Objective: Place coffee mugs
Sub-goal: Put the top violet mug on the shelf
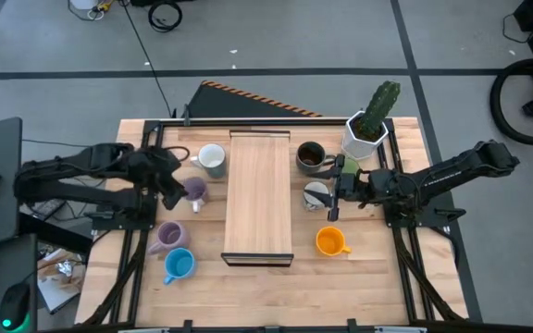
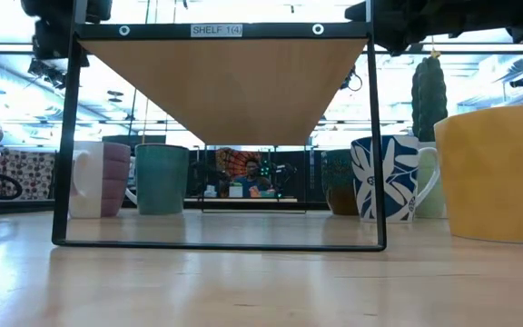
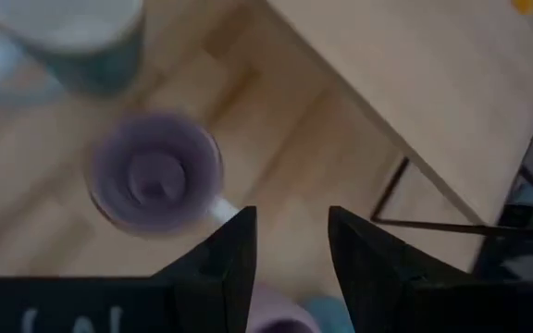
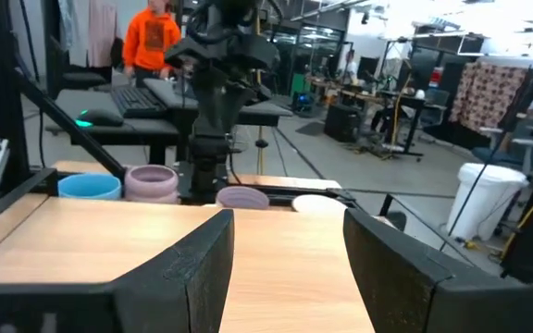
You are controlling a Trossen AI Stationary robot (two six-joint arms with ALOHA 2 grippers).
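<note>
1. Nearest the counter's front edge: blue mug (image 1: pixel 179 265) on the left, orange mug (image 1: pixel 330 242) on the right, both upright on the counter (image 1: pixel 368 287), none yet on the shelf (image 1: pixel 259 196).
2. Just behind the blue one: a purple mug (image 1: pixel 169 236), also upright.
3. Next back on the left: second purple mug (image 1: pixel 194 191), touching nothing, directly under the left claw (image 1: pixel 176 190). Seen past the fingers (image 3: pixel 234 264) in the left wrist view as a round rim (image 3: pixel 155 173) a little ahead and to one side of the gap, white handle pointing toward the claw. Left claw open to a moderate gap, empty.
4. Same depth on the right: patterned white mug (image 1: pixel 316 195) just beside the right claw (image 1: pixel 335 194), which points toward the shelf. Right claw about half open, empty.
5. Farther back: green mug (image 1: pixel 211 160) left of the shelf, brown mug (image 1: pixel 310 156) right of it.
6. Farthest: cactus pot (image 1: pixel 366 135) at the right rear corner.
7. Judgement: left arm better placed; probable next need a short shift to centre over the rim, then straight down, shelf lying to its right.
</note>
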